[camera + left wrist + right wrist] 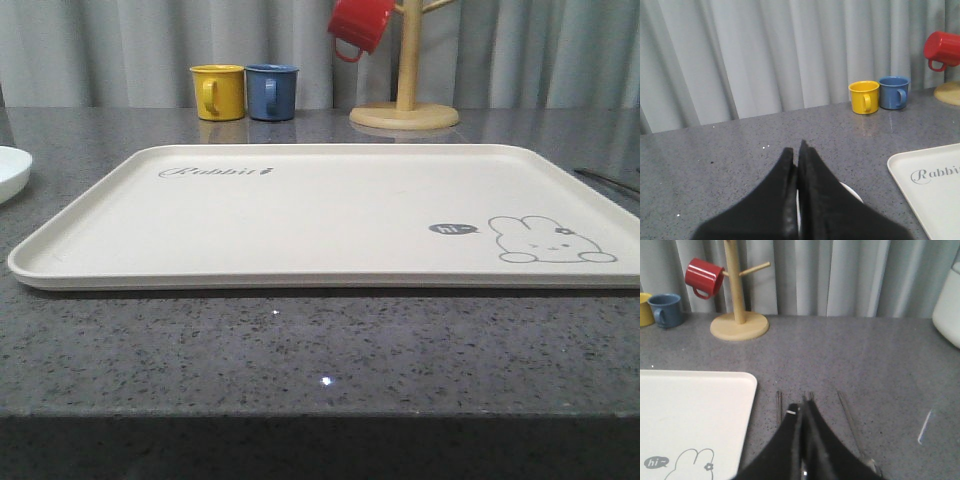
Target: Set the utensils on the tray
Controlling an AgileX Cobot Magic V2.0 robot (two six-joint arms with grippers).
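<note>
Grey speckled tabletop [320, 350] carries our empty tray [330, 215]. Both our left fingers [799, 165] and right fingers [802, 415] are pressed together. Thin utensils [847, 420] lie flat beside the tray; we judge they could slide away when pinched.

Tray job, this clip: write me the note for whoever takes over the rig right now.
Left gripper: shut, holding nothing, above the white plate, which lies on the table left of the tray.
Right gripper: shut, holding nothing, over thin metal utensils lying on the table right of the tray; which piece is which is hard to tell.
Done: nothing, the tray is bare.
Left: move the plate and every utensil onto the tray. Leave the yellow mug, blue mug and red mug alone.
</note>
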